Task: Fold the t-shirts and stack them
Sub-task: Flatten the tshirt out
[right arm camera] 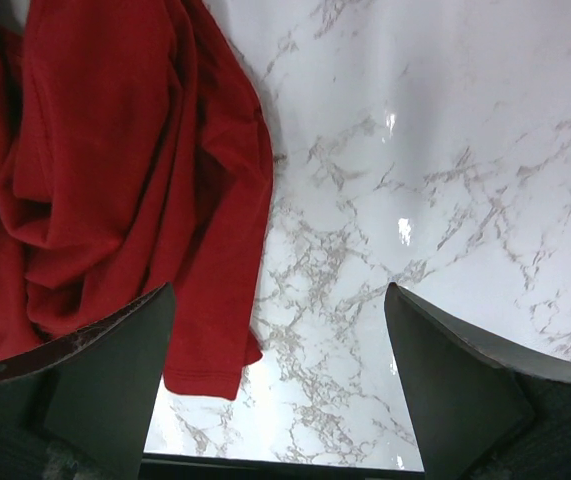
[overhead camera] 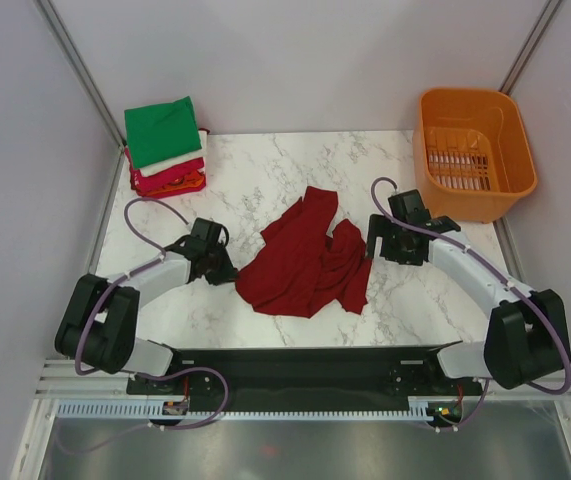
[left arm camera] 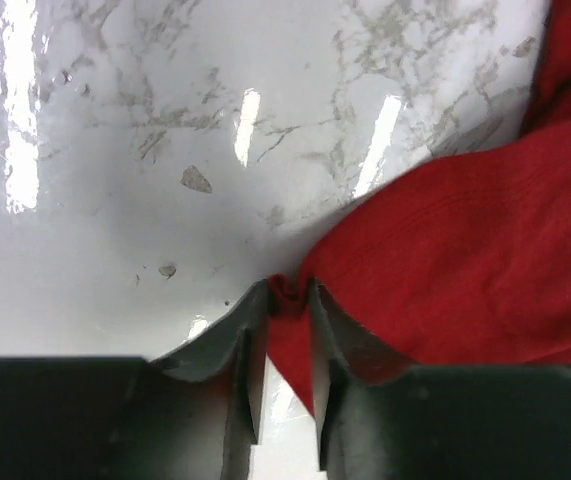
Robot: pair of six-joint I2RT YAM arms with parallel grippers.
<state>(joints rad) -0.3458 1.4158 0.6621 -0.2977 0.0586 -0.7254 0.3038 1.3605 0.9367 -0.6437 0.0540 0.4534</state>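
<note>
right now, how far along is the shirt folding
Done: a folded stack sits at the far left corner, green shirt on top. In hand: the left claw is shut on an edge of the crumpled dark red shirt; the right claw is open at its right edge. Left: spreading, folding and stacking that shirt.

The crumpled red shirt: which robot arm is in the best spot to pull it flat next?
Probably the left. The left gripper is shut on an edge of the crumpled dark red cloth t-shirt, while the right gripper hangs open at its other side, holding nothing.
</note>
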